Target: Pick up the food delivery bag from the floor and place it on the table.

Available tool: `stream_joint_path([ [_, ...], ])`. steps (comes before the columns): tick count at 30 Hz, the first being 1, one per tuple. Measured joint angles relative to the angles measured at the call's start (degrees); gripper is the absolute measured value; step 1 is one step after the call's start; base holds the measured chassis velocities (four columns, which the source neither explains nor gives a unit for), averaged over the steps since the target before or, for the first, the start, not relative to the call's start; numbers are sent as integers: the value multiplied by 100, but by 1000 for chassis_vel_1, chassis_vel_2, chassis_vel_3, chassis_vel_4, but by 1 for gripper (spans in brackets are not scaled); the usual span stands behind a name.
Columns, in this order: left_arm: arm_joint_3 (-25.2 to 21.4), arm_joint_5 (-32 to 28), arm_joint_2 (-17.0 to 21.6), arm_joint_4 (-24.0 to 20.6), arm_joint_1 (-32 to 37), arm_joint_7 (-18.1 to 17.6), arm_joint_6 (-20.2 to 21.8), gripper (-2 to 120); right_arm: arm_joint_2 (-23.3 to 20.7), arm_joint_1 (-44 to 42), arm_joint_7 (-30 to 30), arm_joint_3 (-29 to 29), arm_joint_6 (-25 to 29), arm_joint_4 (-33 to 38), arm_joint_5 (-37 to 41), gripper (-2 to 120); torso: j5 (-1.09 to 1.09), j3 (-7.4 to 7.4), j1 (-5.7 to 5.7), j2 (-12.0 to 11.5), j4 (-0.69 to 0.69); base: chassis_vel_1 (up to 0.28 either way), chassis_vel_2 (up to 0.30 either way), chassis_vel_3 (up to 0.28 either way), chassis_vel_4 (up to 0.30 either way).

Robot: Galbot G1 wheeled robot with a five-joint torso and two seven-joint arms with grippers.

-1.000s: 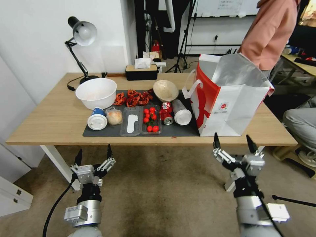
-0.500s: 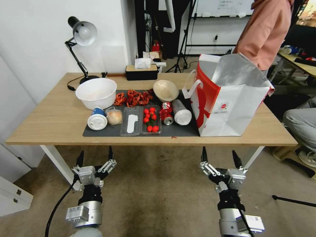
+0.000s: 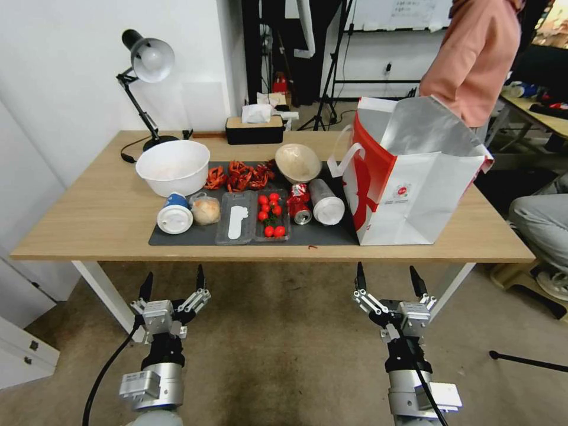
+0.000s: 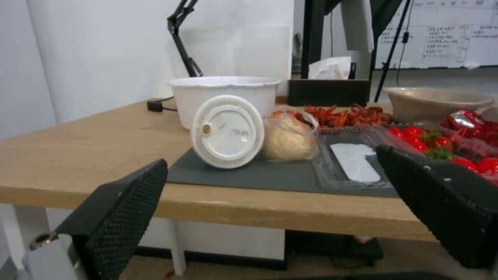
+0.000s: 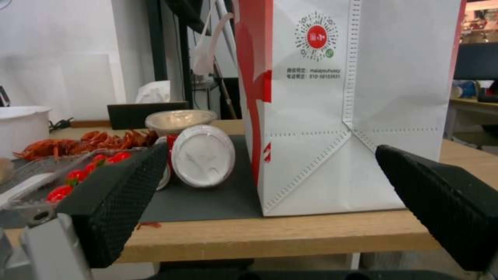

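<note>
Head view: bag on table, both grippers empty

The bag (image 3: 408, 177) stands upright on the right end of the table (image 3: 100, 219), its near left corner on the grey mat (image 3: 195, 235). Both grippers hang below the table's near edge, over the floor (image 3: 284, 349). The left gripper (image 3: 172, 278) and right gripper (image 3: 386, 276) each have fingers spread wide, holding and touching nothing.

Your robot's two arms end in silver-grey cylindrical wrists with white labelled blocks. Each gripper, left (image 3: 171, 280) and right (image 3: 386, 276), has pale metal linkages and slim black fingers (image 4: 122, 212) with dimpled pads. A black cable (image 3: 103, 370) trails from the left arm.
</note>
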Motion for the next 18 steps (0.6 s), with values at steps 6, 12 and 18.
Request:
stream_joint_path([
  [6, -7, 11, -4, 18, 8, 15, -25, 100, -68, 6, -89, 126, 120, -52, -32, 100, 0, 0, 0, 0, 0, 0, 0, 0, 0],
  [12, -20, 15, -13, 22, 14, 18, -42, 100, -132, -8, -151, 227, 150, -42, 66, 100, 0, 0, 0, 0, 0, 0, 0, 0, 0],
  [18, -22, 10, -19, 15, 18, 25, -40, 100, -138, -20, -169, 239, 151, -36, 76, 100, 0, 0, 0, 0, 0, 0, 0, 0, 0],
])
